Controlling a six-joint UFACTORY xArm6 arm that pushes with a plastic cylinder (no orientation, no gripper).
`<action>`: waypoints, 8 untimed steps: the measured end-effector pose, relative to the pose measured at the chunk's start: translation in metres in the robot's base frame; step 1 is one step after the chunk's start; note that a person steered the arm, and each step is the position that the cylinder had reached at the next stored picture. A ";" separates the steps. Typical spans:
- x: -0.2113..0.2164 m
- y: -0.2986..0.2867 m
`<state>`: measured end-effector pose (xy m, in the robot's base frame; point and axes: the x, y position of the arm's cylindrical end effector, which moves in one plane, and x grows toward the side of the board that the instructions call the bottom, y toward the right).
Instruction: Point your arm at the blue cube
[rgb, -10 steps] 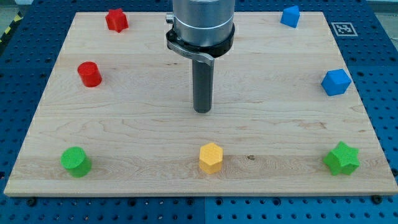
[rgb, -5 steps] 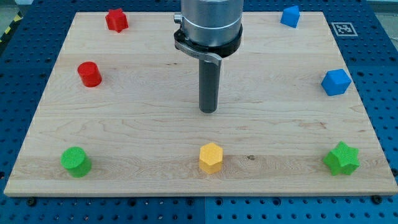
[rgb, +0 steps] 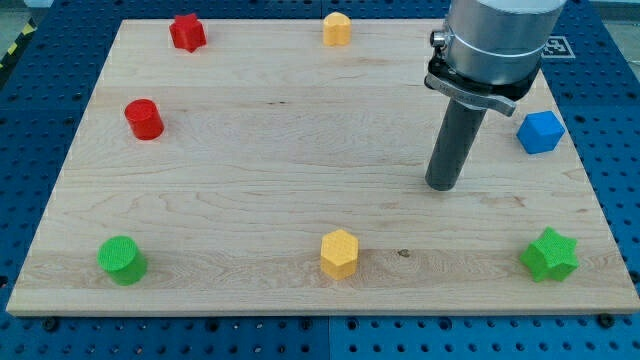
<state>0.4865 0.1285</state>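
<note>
The blue cube (rgb: 540, 131) sits near the right edge of the wooden board (rgb: 250, 190), in the upper half. My tip (rgb: 442, 186) rests on the board to the cube's left and a little lower, about a hundred pixels away, not touching it. The arm's grey body covers the board's top right corner, so whatever lies there is hidden.
A red star (rgb: 187, 32) and a yellow block (rgb: 337, 28) lie along the top edge. A red cylinder (rgb: 144, 119) is at the left. A green cylinder (rgb: 122, 260), a yellow hexagonal block (rgb: 339, 253) and a green star (rgb: 549, 254) line the bottom edge.
My tip has moved from the board's middle to the right, toward the blue cube. The arm now hides the small blue block at the top right and has uncovered the top yellow block.
</note>
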 end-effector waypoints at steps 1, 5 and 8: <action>0.000 0.000; 0.002 0.000; -0.032 -0.008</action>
<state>0.4543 0.1209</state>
